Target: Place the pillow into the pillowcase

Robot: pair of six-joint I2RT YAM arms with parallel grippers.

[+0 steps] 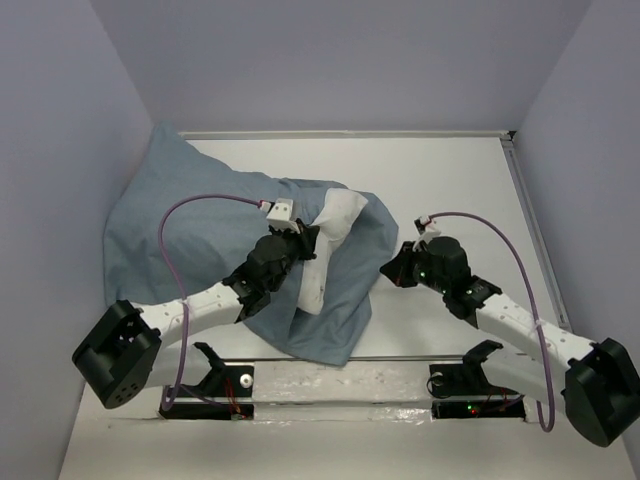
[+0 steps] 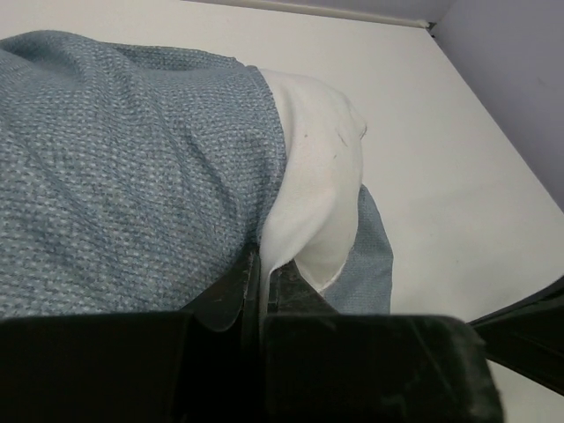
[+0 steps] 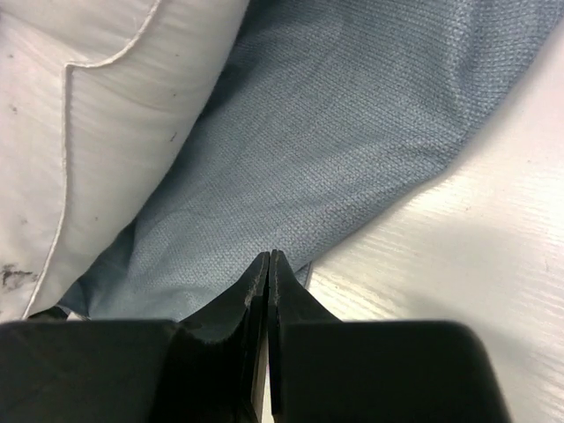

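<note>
Left gripper (image 2: 263, 269) has its jaws pressed together on a fold of the pillow (image 2: 317, 176). The white cloth runs right down between the two black fingers (image 2: 229, 293), just where the hem of the pillowcase (image 2: 132, 159) meets it. From above, that gripper sits at the middle of the table (image 1: 440, 180), over the cloth. Only a narrow tilted strip of the pillow (image 1: 335, 225) shows there, poking out of the blue-grey sack. The rest of the pillowcase (image 1: 170, 220) spreads away to the left and rides up against the left wall.

The right gripper (image 3: 269, 260) is closed too. Its tips are in the air above the plain blue-grey weave of the pillowcase (image 3: 352, 132), close to the cloth's edge where it gives way to bare table. No cloth is nipped between the tips. A seamed corner of the pillow (image 3: 88, 115) lies beside it, over the blue cloth. Seen from overhead, this right gripper (image 1: 395, 268) is at the sack's right-hand edge — apart from the left one, with the white strip between them.
</note>
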